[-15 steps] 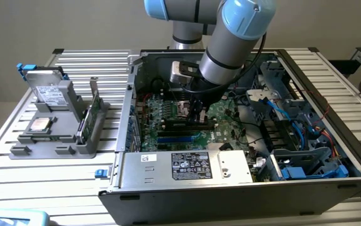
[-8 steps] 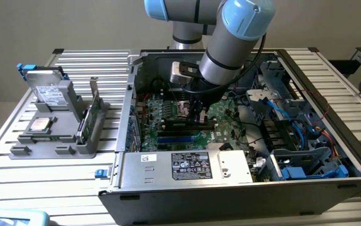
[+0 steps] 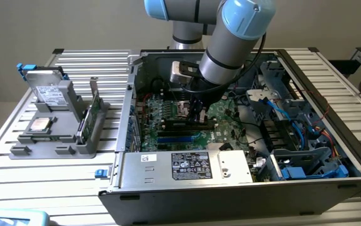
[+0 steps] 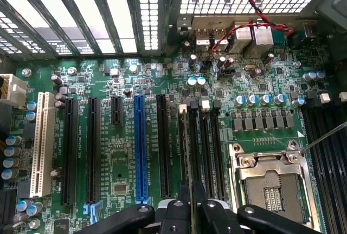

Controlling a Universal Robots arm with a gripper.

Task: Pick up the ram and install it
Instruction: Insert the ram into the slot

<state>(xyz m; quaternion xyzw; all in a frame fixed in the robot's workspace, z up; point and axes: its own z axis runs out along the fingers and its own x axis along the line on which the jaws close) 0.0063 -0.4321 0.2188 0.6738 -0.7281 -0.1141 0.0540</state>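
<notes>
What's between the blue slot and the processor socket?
Wrist view: between blue slot and processor socket run several long black slots, side by side.

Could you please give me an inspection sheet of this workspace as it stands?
Surface: slatted metal table carrying an open computer case.
Job's things: ram seen edge-on between the tips of the pincer, over the black motherboard slots.
Clutter: grey fixture with a drive, a processor chip and a green board.
Pincer: shut on the ram.
Cables: red wire; blue cables inside the case.
Surroundings: plain wall.
</notes>
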